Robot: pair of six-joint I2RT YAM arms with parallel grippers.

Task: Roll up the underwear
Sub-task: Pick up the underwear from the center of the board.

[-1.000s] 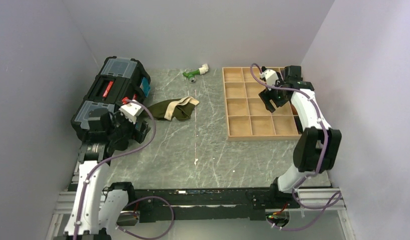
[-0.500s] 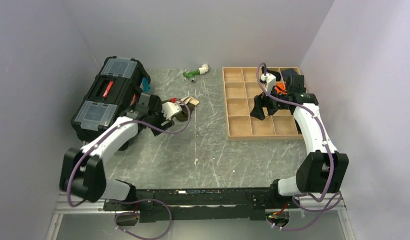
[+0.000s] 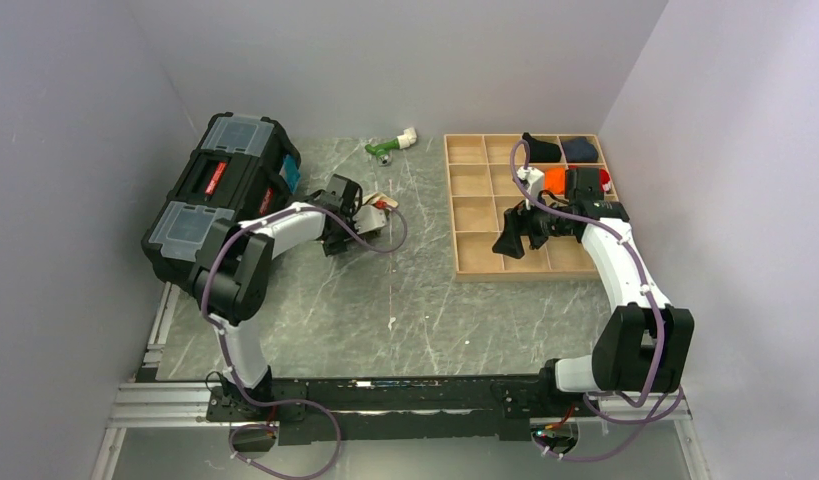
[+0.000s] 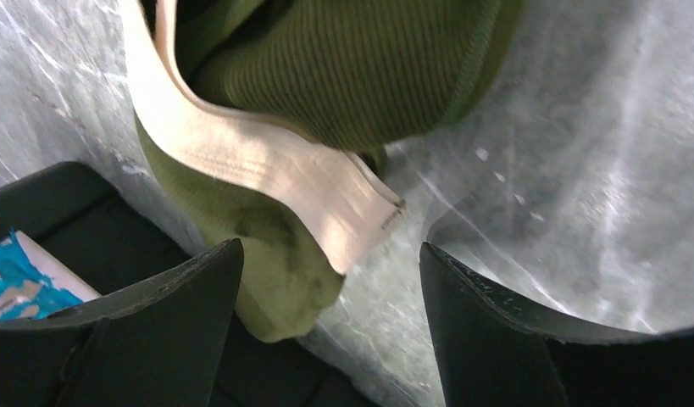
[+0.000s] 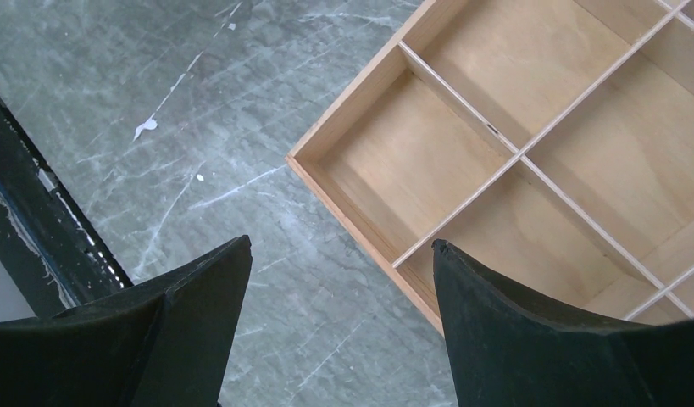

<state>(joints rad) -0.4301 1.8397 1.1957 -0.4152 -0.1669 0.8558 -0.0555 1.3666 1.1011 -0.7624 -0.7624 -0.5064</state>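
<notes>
The underwear (image 4: 352, 76) is olive-green cloth with a cream waistband (image 4: 267, 161), crumpled on the grey table next to the black toolbox. My left gripper (image 4: 330, 280) is open just above its near edge, with the cloth's lower fold by the left finger (image 4: 157, 322). In the top view the left gripper (image 3: 337, 238) covers most of the underwear, and only a cream bit (image 3: 378, 199) shows. My right gripper (image 3: 510, 245) is open and empty above the front-left corner of the wooden tray (image 5: 352, 203).
The black toolbox (image 3: 225, 190) lies left of the underwear. The wooden tray (image 3: 455, 200) at the right holds a black roll (image 3: 541, 150), a dark blue item (image 3: 582, 149) and an orange item (image 3: 557, 180). A green-and-white object (image 3: 388, 146) lies at the back.
My left arm has swung from beside the toolbox out over the underwear and now hides it. My right gripper has moved from the tray's back toward its front-left corner.
</notes>
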